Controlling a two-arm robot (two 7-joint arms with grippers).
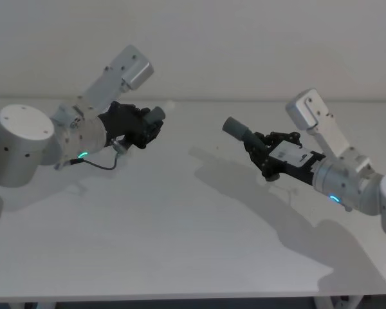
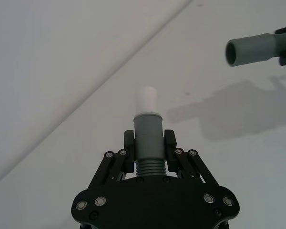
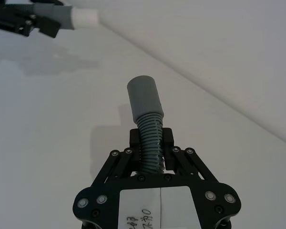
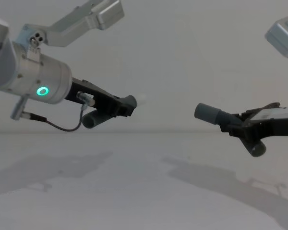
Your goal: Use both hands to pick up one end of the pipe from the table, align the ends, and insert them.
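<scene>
table (image 1: 180, 244) plain white-grey, both pipe pieces lifted off it, held in the air over its far half, well apart from each other; left gripper (image 1: 148, 127) reaches in from the robot's left, fingers clamped on the left pipe piece (image 2: 148, 138) at its smooth grey collar, just ahead of the ribbed stretch; right gripper (image 1: 256, 145) comes in from the robot's right, fingers clamped on the right pipe piece (image 3: 150, 140) across its corrugated part, below the socket collar (image 3: 144, 98); whitish tip (image 2: 146, 100) sticks out past the left fingers, pointing roughly toward the other arm; socket's open mouth faces back at it, but in the left wrist view it sits off to one side of the tip's line, so axes look not yet matched; judge: pickup done, align step in hand, insert not begun; handling guess: light thin plastic, collars stiff and smooth so likely slippery, ribbed section gives the pads bite but probably flexes a bit, so a hold on or close behind each collar, as now, should keep the ends from wagging when pushed together; tip looks narrower than the socket, fit likely snug, wants a straight push
</scene>
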